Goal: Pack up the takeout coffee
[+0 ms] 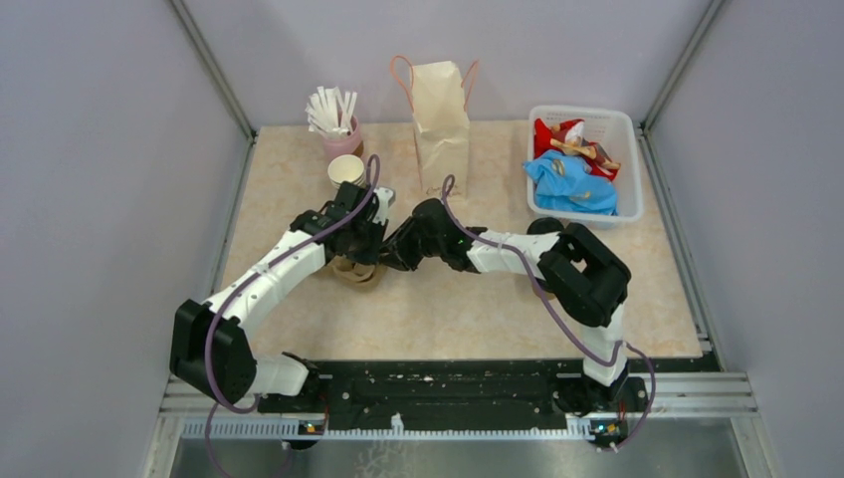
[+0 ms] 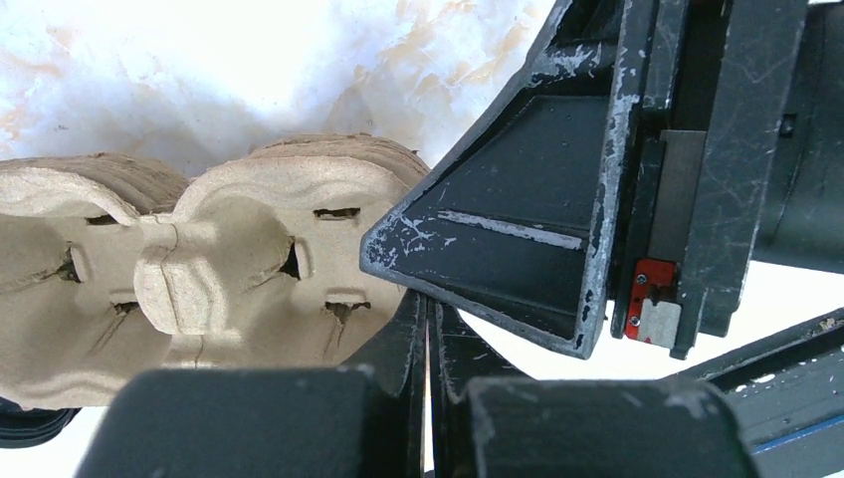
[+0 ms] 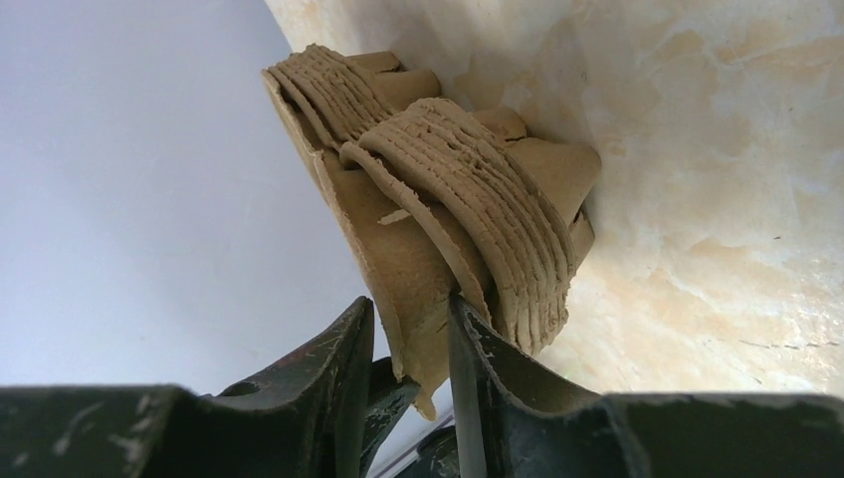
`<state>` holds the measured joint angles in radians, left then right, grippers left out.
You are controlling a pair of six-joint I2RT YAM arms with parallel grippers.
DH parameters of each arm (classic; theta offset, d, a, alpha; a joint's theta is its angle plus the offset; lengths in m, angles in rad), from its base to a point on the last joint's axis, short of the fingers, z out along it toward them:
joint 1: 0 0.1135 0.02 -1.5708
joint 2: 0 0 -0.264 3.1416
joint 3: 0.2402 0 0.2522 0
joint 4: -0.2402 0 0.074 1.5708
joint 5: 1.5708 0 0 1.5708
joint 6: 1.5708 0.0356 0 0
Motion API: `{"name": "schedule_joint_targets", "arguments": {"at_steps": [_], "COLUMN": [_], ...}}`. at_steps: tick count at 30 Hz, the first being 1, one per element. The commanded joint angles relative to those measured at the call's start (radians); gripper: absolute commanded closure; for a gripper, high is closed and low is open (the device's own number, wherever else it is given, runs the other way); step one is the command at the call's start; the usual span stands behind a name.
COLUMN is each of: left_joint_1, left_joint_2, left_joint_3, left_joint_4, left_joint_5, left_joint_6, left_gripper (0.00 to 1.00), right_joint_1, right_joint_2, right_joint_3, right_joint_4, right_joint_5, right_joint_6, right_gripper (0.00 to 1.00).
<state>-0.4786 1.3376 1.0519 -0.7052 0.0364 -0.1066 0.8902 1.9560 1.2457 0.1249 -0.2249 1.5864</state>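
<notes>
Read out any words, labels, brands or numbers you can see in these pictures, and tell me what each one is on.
No text can be read in any view.
paper bag: the face shown is plain.
packets in the white bin: any print is too small and blurred to read.
pulp cup carriers: no marking on the sides shown.

The right gripper pinches one edge of a tilted stack of pulp cup carriers.
</notes>
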Motion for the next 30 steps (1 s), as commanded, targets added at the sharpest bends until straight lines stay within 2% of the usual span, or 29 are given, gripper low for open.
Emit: {"name": "schedule_joint_targets", "arguments": {"at_steps": [1,5,10,17,22,27,30], "left_joint_1": [-0.006,-0.005,-0.006,-0.006,-0.006,-0.005,-0.004], "left_joint_2": [0.006,-0.006,-0.045,-0.090,-0.146,-0.162,-0.176], "left_joint_3": [0.056,0.083,0.124,0.221,0.280,0.355,0.389], "left_joint_4": [0.061,0.020,-0.029,-0.174,-0.214,-0.251,-0.257], "left_joint_5": [0.057,0.042,0.039,-0.015,-0.078,-0.114,-0.130], "left_joint_6": [-0.028,-0.023,-0.028,-0.124,-0.162,-0.186,-0.199], "left_gripper": [0.95,0.77,0.62,0.56,0.52,0.51,0.51], "right_joint_1": [0.041,0.043,0.041,0.042,0.043,0.041,0.041], "right_joint_2": [-0.038,-0.032,-0.022,-0.048,-0.051,-0.033,-0.045], "right_joint_3": [-0.024,-0.041,-0.051,-0.058,-0.091,-0.062,-0.061], "right_joint_4": [0.125,0.146,0.174,0.142,0.175,0.192,0.245], "right_joint_5": [-0.078,-0.092,-0.101,-0.107,-0.112,-0.096,-0.075], "right_joint_6": [0.061,0.073,0.076,0.035,0.015,-0.090,-0.124], "right_gripper": [0.67,0.66,0.66,0.70,0.84,1.00,1.00]}}
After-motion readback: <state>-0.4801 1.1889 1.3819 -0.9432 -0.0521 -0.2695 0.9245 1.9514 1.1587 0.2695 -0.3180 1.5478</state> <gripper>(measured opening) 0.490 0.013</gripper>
